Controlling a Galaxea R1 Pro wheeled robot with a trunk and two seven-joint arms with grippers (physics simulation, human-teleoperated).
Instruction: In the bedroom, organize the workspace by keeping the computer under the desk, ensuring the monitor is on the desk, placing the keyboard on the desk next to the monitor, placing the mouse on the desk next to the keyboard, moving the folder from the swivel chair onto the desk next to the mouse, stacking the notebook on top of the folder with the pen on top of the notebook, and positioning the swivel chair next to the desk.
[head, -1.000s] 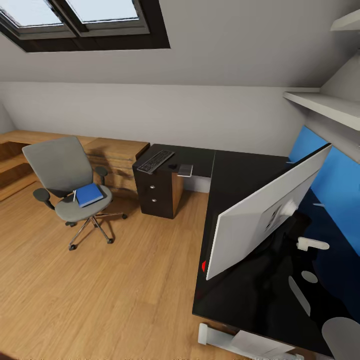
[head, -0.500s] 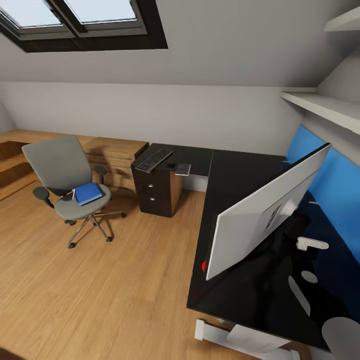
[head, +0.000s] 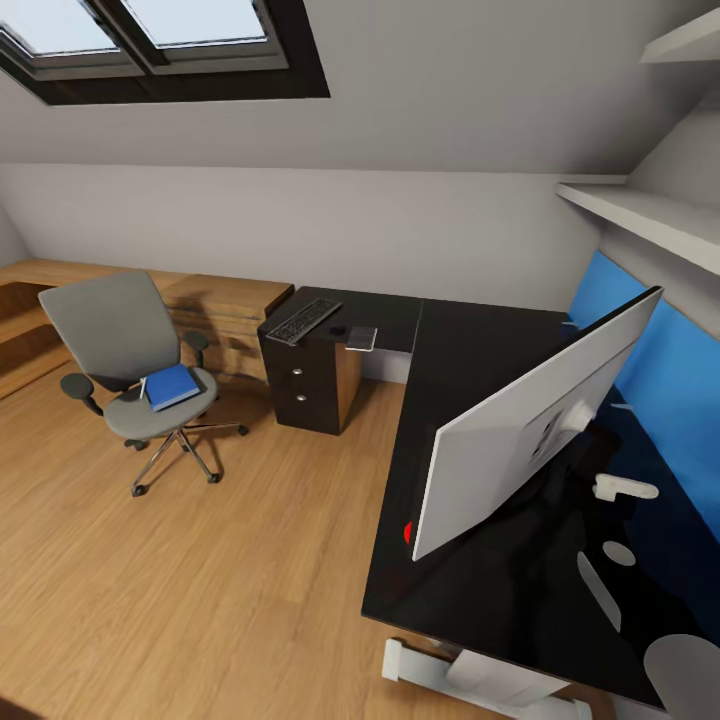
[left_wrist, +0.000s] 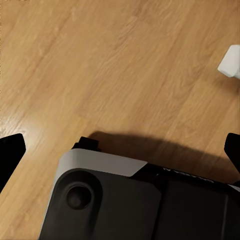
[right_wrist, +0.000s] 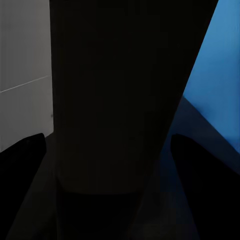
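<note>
We see the monitor (head: 530, 430) held by the right gripper above the near wing of the desk (head: 470, 350), its pale back turned toward us and a red dot at its lower corner, so that it is not settled yet. The keyboard (head: 304, 321) lies on the far wing above the dark drawer unit (head: 305, 390), well apart from the monitor, with a small dark object we take for the mouse (head: 339, 331) just beside it and the grey notebook (head: 362, 338) overhanging the desk edge next to that. The blue folder (head: 172, 387) sits on the seat of the swivel chair (head: 130, 370), which stands out on the wooden floor (head: 200, 580), apart from the desk; a thin pale stick beside the folder may be the pen, though it is too small for us to be sure. We judge most of the work is left: monitor onto the desk, keyboard and mouse to the monitor, then folder, notebook, pen and chair. In the left wrist view the left gripper (left_wrist: 120, 150) hangs wide apart over bare floor, holding nothing. In the right wrist view the right gripper (right_wrist: 112, 145) has its 2 dark fingertips spread either side of a dark upright form, holding the monitor.
</note>
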